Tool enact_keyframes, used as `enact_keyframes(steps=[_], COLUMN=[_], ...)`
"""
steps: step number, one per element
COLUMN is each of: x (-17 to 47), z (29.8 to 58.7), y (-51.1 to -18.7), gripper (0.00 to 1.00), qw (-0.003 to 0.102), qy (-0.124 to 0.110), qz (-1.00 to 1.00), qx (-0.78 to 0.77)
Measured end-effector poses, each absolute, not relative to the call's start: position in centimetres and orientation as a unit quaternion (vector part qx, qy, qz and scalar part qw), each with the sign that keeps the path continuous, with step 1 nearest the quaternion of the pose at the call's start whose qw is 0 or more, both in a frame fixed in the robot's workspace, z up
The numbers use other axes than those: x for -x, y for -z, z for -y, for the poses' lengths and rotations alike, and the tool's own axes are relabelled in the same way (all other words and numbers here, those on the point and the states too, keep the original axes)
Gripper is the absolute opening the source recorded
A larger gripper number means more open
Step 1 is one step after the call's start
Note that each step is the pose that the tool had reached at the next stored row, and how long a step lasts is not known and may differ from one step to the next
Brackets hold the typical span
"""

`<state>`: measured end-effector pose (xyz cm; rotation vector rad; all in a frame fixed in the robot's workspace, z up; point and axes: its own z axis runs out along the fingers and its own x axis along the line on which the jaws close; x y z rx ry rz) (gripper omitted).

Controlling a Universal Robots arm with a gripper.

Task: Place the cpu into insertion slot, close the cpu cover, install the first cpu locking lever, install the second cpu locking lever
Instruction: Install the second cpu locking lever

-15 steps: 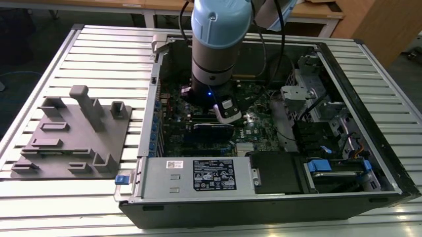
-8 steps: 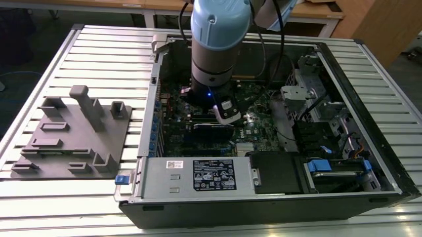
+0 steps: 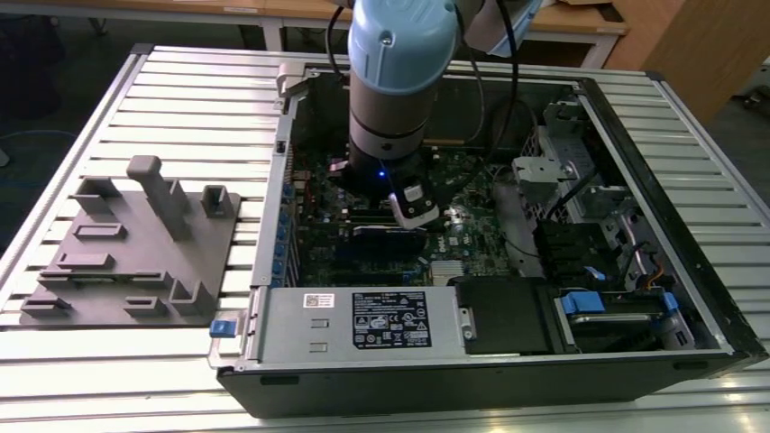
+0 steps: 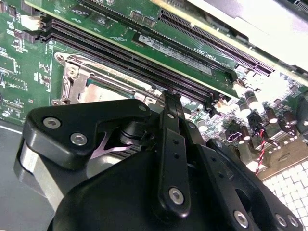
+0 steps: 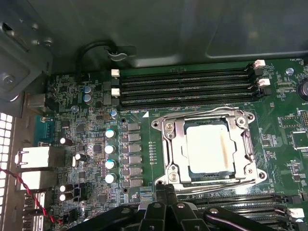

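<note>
In the first wrist view the cpu (image 5: 210, 147) lies in the insertion slot (image 5: 208, 179) on the green board, its pale metal top showing through the window of the cpu cover (image 5: 174, 144). The cover lies flat over it. One wire locking lever (image 5: 202, 113) runs along the socket side by the memory slots, a second locking lever (image 5: 226, 184) along the opposite side. My gripper (image 5: 165, 191) sits just off a socket corner beside the second lever, fingers together with nothing between them. In the second wrist view my gripper (image 4: 169, 98) hangs close over the cpu cover (image 4: 79, 79). From outside, my gripper (image 3: 416, 215) reaches down into the open case.
The computer case (image 3: 673, 135) lies open on a slatted table, walls all round the board. Long black memory slots (image 5: 185, 86) run beside the socket, capacitors (image 5: 110, 149) stand nearby. A power supply (image 3: 361, 320) fills the case's near side. A grey fixture plate (image 3: 132, 244) lies at the exterior view's left.
</note>
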<state>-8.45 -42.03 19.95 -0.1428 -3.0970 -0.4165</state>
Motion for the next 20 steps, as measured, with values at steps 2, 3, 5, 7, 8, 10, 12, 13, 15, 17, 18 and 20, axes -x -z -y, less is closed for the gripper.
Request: enact_keyframes(steps=[2,3,5,7,8,10,12,13,15,17,18,20], x=[8.45,8.45,8.45,8.45,8.45,8.46,8.46,8.47,8.48,8.52,8.53,8.56], z=[42.03,42.03,42.03,42.03,42.03,42.03,42.03,42.03,42.02,42.02,42.02,42.02], y=[-19.88,-19.84,-19.76,-19.65,-19.62,-19.55,-19.49,-19.47,-19.44,-19.41,-19.39,-19.36], gripper=[0.1,0.1,0.1,0.1,0.1,0.1,0.1,0.1,0.1,0.1,0.1,0.1], qw=[0.007,0.007,0.007,0.007,0.007,0.007,0.007,0.007,0.007,0.007,0.007,0.007], qy=[0.133,0.133,0.133,0.134,0.134,0.134,0.135,0.135,0.136,0.136,0.137,0.137], qz=[0.99,0.99,0.99,0.99,0.99,0.99,0.99,0.99,0.99,0.99,0.99,0.989], qx=[0.046,0.046,0.046,0.046,0.046,0.046,0.046,0.046,0.046,0.046,0.046,0.046])
